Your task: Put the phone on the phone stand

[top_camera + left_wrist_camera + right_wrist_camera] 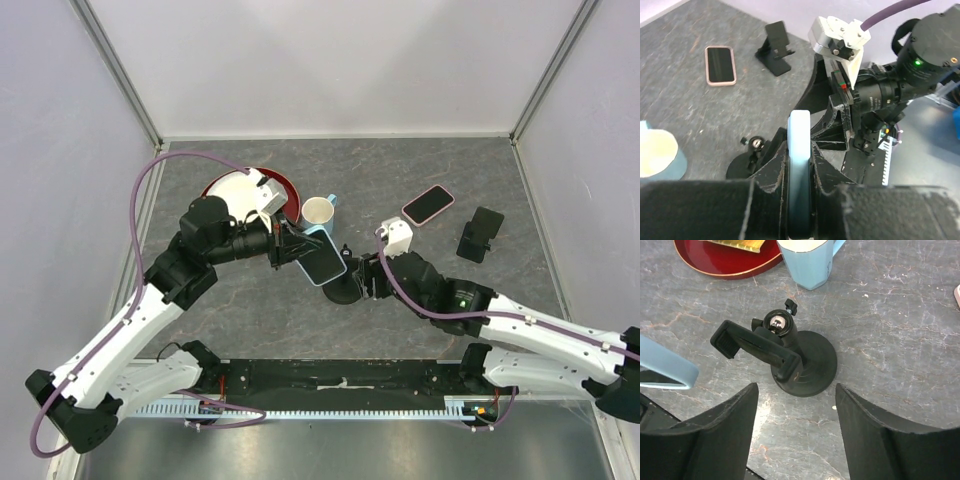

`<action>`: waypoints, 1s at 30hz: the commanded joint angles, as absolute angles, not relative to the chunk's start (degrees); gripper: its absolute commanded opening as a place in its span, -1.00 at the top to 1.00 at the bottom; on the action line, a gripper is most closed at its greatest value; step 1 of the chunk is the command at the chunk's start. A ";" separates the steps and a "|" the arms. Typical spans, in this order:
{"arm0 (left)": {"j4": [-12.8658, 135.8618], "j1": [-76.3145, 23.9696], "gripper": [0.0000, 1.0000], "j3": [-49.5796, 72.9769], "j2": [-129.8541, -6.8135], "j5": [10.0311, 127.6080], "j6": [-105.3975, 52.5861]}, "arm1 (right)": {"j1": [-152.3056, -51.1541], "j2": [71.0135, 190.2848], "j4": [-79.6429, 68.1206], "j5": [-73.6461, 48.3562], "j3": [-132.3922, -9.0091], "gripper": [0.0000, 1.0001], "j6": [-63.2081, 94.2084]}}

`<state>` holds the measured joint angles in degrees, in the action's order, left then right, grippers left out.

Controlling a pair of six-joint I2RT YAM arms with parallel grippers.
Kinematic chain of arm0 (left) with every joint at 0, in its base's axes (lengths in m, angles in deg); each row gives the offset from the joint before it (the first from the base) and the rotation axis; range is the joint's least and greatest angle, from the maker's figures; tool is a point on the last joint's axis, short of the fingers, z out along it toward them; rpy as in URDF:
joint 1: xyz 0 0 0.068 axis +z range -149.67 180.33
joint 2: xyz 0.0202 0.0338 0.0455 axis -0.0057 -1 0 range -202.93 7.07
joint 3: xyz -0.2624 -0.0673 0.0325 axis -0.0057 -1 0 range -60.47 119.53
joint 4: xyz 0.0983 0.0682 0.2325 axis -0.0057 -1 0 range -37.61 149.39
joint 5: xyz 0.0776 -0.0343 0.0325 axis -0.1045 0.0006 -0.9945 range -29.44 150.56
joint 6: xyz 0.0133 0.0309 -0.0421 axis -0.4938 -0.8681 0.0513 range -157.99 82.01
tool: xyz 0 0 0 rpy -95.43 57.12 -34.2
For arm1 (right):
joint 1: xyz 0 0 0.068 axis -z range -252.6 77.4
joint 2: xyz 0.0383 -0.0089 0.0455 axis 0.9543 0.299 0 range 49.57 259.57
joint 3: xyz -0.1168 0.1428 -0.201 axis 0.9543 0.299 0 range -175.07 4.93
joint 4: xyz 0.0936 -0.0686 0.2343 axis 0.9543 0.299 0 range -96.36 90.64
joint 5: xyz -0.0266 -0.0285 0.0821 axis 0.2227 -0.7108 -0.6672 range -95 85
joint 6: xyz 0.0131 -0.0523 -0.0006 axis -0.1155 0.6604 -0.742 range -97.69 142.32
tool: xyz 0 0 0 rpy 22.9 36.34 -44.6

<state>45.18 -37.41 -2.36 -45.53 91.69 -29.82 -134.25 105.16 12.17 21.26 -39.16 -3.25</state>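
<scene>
Grey counter (400,170) carried everything. Red plate (730,261) sat far left, blue cup (318,212) just beside it. Left gripper (298,250) was clamped on blue-cased phone (322,262) — phone off counter, tilted, between cup and clamp stand (790,352), just left of stand's clamp and apart from it. Right gripper (796,390) had fingers apart, nothing between them, hanging over stand's round base. Clamp head leaned left on ball joint. Pink phone (428,204) lay flat at right; folding stand (480,235) near it — not touching.
</scene>
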 commanded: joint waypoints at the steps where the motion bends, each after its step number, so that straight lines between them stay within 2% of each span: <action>1: 58.41 -37.55 0.95 -2.46 -46.97 104.29 -29.55 | -134.48 99.60 12.97 20.75 -37.70 -0.48 -0.63; 2: 59.12 -37.55 0.96 -2.46 -48.46 106.07 -29.46 | -134.39 98.88 13.50 20.57 -37.35 -0.56 -0.45; 5: 61.24 -37.64 0.95 -1.59 -51.10 110.39 -31.03 | -134.39 95.28 16.14 20.40 -36.73 -0.59 -0.45; 10: 50.82 -37.82 0.95 6.75 -56.99 123.80 -40.25 | -134.39 87.20 18.60 18.20 -35.67 -0.59 -1.59; 13: 48.76 -38.17 0.95 9.75 -57.53 124.98 -45.53 | -134.48 85.69 17.73 17.14 -35.23 -0.51 -1.85; 15: 49.02 -38.08 0.95 10.37 -56.48 125.07 -48.43 | -134.39 87.61 16.50 17.06 -35.49 -0.31 -2.91; 16: 49.55 -38.08 0.95 10.28 -55.25 125.94 -49.23 | -134.39 88.67 15.89 16.71 -36.02 -0.10 -3.08; 19: 50.34 -38.17 0.95 10.02 -54.19 125.69 -51.69 | -134.39 93.15 14.13 15.13 -37.25 0.07 -3.44; 23: 49.64 -38.08 0.96 8.54 -53.23 123.67 -53.45 | -134.48 97.38 12.46 14.95 -38.22 0.00 -3.70; 30: 57.11 -38.08 0.95 0.53 -48.30 121.46 -51.52 | -134.39 98.26 9.65 17.06 -36.99 -0.10 -4.76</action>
<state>49.88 -37.96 2.95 -51.21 121.64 -49.49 -134.25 98.65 14.11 15.66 -35.73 -3.66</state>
